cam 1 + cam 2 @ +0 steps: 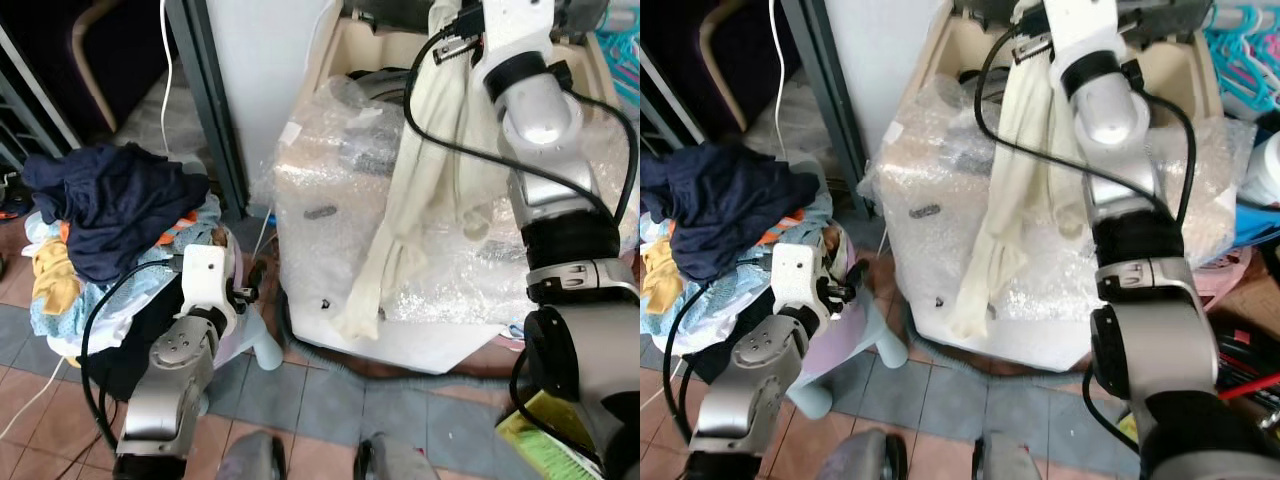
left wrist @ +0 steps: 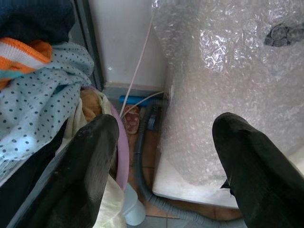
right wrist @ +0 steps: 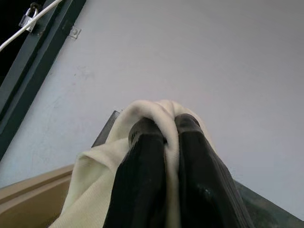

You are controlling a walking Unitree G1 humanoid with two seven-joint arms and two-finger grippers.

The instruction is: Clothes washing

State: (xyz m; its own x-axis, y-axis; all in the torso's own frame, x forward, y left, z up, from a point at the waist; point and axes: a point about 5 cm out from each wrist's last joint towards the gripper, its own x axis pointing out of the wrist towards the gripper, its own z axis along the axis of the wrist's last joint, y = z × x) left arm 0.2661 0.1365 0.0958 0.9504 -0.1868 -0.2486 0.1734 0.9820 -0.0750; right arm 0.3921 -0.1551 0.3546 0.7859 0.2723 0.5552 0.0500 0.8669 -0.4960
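The right gripper (image 3: 171, 142) pinches a cream garment (image 1: 425, 180) above the washer (image 1: 330, 200); the left gripper (image 2: 164, 156), spread, waits beside the clothes pile (image 1: 110, 220), mostly unloaded.

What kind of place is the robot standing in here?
Most likely a home laundry corner. A washing machine wrapped in bubble plastic stands on a tiled floor, a pile of clothes fills a basket beside it, and the right gripper holds a cream garment above the machine.
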